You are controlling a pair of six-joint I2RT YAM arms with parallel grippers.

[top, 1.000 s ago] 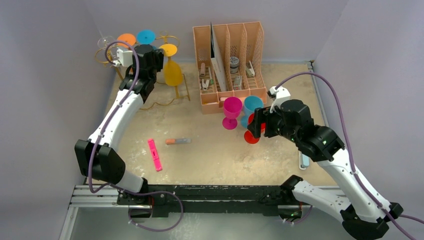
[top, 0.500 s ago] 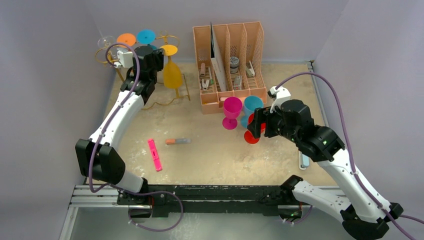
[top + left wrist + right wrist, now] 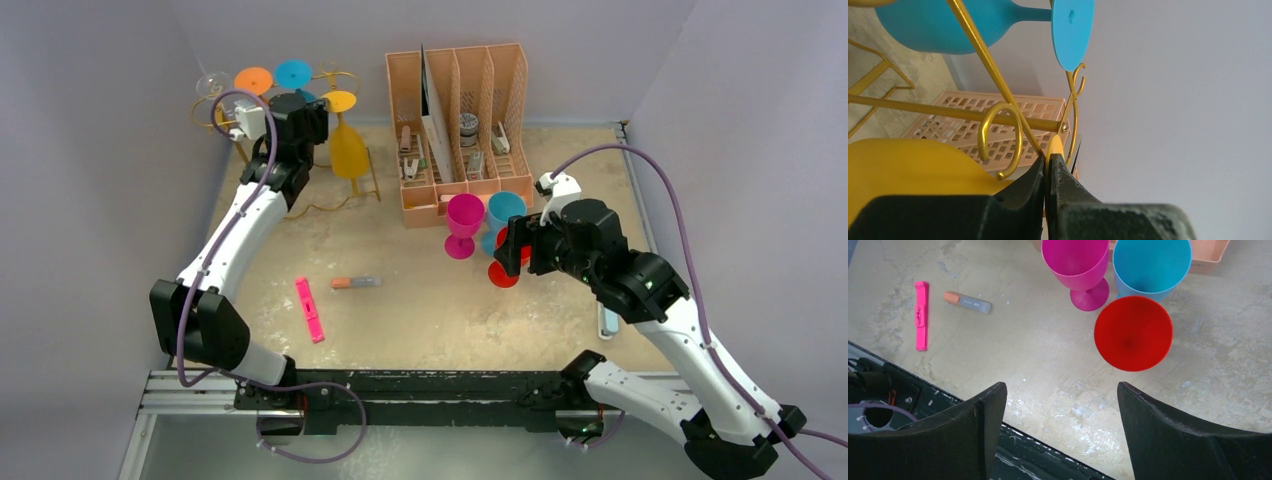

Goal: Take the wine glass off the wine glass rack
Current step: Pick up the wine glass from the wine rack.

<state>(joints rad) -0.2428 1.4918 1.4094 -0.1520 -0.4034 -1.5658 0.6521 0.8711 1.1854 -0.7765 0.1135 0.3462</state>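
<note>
The gold wire wine glass rack [image 3: 368, 186] stands at the back left, also seen close up in the left wrist view [image 3: 989, 59]. A yellow wine glass [image 3: 348, 148] hangs upside down from its rail. My left gripper [image 3: 318, 108] is shut on the thin edge of that glass's foot [image 3: 1054, 146], and its jaws [image 3: 1048, 159] pinch the yellow disc. The yellow bowl [image 3: 903, 170] fills the lower left of that view. A blue glass [image 3: 933, 25] hangs further along the rack. My right gripper [image 3: 1060, 390] is open and holds nothing, above the table near a red glass [image 3: 1133, 332].
Orange [image 3: 253, 79], blue [image 3: 293, 73] and clear [image 3: 212, 82] glasses also hang on the rack. A peach desk organiser [image 3: 455, 120] stands at the back centre. Magenta [image 3: 464, 222] and blue [image 3: 505, 212] glasses stand before it. A pink bar [image 3: 309, 309] and a marker [image 3: 356, 283] lie mid-table.
My left gripper has closed the last bit onto the yellow glass's foot. The right gripper has stayed in place, open.
</note>
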